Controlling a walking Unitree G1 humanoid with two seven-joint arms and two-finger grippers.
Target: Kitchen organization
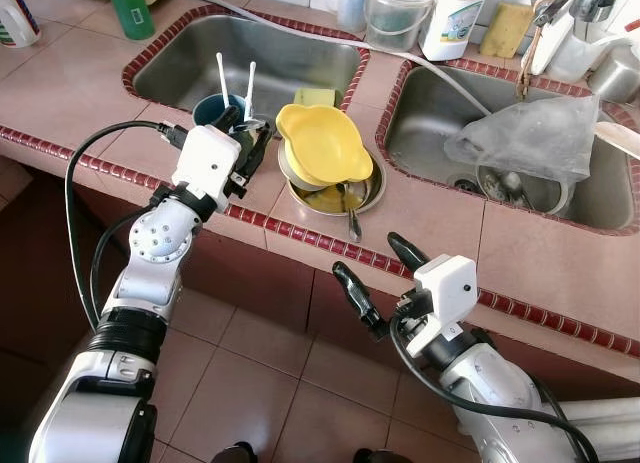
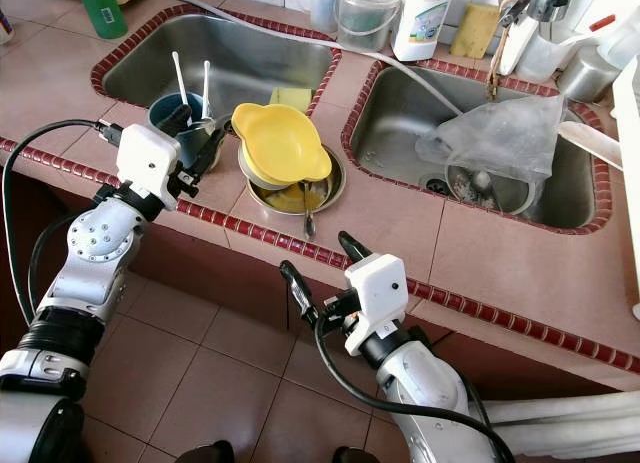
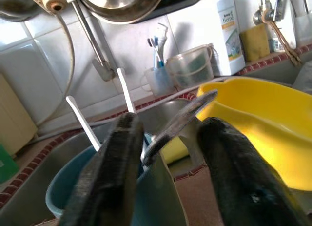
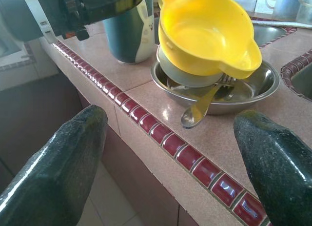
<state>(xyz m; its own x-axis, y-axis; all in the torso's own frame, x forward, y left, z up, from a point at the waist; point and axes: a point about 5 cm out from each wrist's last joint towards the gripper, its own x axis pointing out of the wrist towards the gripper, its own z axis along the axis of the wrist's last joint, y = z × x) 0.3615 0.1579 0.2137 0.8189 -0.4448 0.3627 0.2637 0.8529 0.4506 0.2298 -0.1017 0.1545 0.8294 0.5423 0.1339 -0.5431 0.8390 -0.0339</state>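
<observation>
Left gripper sits just beside the blue cup, its fingers closed on a metal utensil whose tip hangs over the cup's mouth, likely so it can drop in with the two white utensils standing there. Beside the cup, on the side away from the arm, a yellow bowl tilts on a steel dish. Right gripper waits with fingers spread, just above the counter edge and well apart from the cup.

Bag perhaps hides dishes underneath.
</observation>
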